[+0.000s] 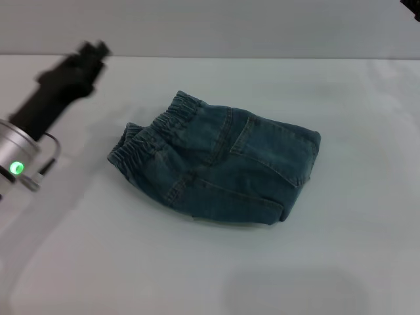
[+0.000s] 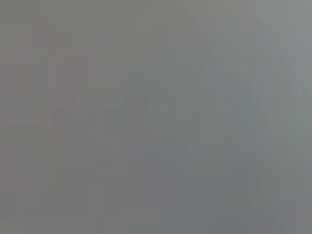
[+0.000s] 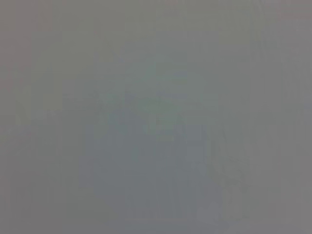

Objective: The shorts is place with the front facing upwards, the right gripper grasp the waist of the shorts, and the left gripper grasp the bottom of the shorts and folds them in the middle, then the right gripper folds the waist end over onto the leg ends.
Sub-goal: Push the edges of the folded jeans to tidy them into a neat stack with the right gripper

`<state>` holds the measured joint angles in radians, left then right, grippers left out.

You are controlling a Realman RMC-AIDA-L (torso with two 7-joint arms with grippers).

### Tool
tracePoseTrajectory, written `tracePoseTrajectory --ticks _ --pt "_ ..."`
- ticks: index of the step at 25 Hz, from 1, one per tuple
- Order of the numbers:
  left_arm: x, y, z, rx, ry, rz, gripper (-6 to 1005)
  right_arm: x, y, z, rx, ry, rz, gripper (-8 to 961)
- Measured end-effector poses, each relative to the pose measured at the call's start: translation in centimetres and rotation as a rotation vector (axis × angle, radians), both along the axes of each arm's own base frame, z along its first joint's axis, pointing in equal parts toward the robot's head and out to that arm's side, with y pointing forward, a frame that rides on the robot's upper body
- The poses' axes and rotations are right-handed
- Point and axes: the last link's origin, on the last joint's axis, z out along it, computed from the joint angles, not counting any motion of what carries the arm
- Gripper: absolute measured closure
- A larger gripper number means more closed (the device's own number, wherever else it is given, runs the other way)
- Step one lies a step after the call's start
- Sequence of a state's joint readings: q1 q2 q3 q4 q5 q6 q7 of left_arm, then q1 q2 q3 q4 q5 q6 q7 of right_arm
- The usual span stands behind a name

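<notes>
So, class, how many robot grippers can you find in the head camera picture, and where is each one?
2, maybe. The left gripper, black fingers on a silver wrist, hangs at far left, clear of the folded blue-green denim shorts. A dark sliver at the top right corner may be the right one.

My counter is plain white and fills the view from 3 through 6 to 9 o'clock; a pale wall runs along 12.

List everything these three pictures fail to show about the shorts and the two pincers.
- Left pincer: head view, motion-blurred, so open or shut is unreadable.
- Right pincer: head view, cut off by the top right corner; only a dark tip shows.
- Leg ends: head view, buried in the folded shorts, not identifiable.
- Both wrist views: plain grey blur, nothing recognisable.
</notes>
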<state>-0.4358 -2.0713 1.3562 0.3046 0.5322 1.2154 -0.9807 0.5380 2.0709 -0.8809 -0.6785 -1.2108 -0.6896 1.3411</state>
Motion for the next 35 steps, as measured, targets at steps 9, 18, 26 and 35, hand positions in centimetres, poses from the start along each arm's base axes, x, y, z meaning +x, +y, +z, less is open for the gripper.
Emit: tracePoseTrajectory --ticks 9,18,26,35 --pt "-4.6 -0.2 5.2 0.427 0.225 0.18 667 1.9 -1.0 0.5 0.081 -0.049 -0.014 445" --pt "-8.4 -2.5 8.1 0.575 0.256 0.348 658 4.4 -5.0 1.9 0.379 -0.096 0.054 446" --pt "-8.3 -1.9 7.7 0.559 0.255 0.352 656 1.6 -4.6 -0.4 0.259 -0.091 0.211 446" --pt "-8.1 -1.5 7.8 0.561 0.251 0.355 655 -6.8 -4.1 -1.2 -0.469 0.085 0.51 447"
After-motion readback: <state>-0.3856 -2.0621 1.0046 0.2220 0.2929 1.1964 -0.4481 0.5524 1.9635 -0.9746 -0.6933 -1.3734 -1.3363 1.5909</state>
